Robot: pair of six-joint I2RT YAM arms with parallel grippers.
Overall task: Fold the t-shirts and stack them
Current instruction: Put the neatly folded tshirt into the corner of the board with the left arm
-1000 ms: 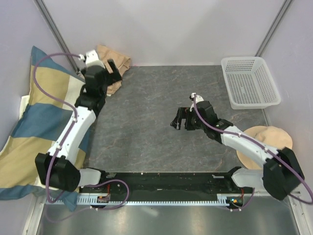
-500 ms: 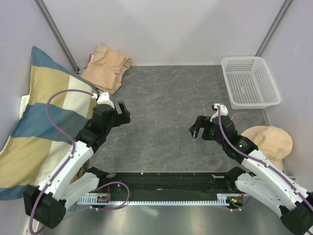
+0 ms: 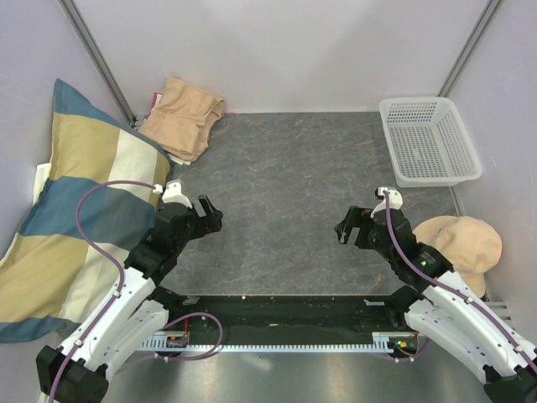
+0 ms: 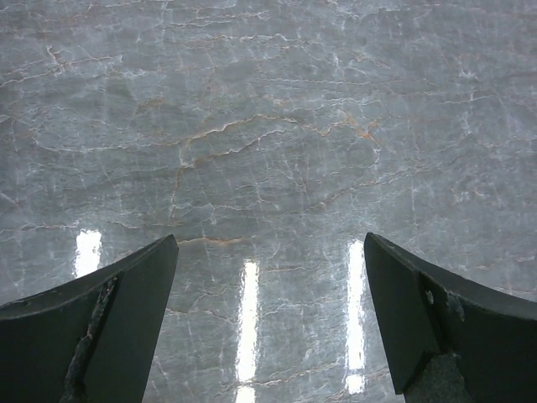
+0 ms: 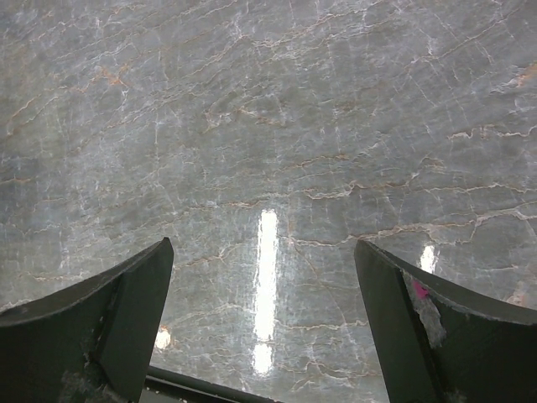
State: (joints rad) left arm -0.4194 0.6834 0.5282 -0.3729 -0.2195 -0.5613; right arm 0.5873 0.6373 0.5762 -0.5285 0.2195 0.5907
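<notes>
left gripper [image 3: 206,213] and right gripper [image 3: 346,227] both wide, empty | tees [image 3: 183,113] stacked far-left — looks done to me | risk: my next reach snags and unfolds them

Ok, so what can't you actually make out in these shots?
Top view: the pink t-shirt is almost wholly hidden under the tan t-shirt, so its fold is unclear.
Top view: the right arm covers part of the hat.
Top view: the left edge cuts off the pillow.
Wrist views: only the table shows, no shirts.

T-shirts [image 3: 183,117] back left, basket [image 3: 417,102] back right
</notes>
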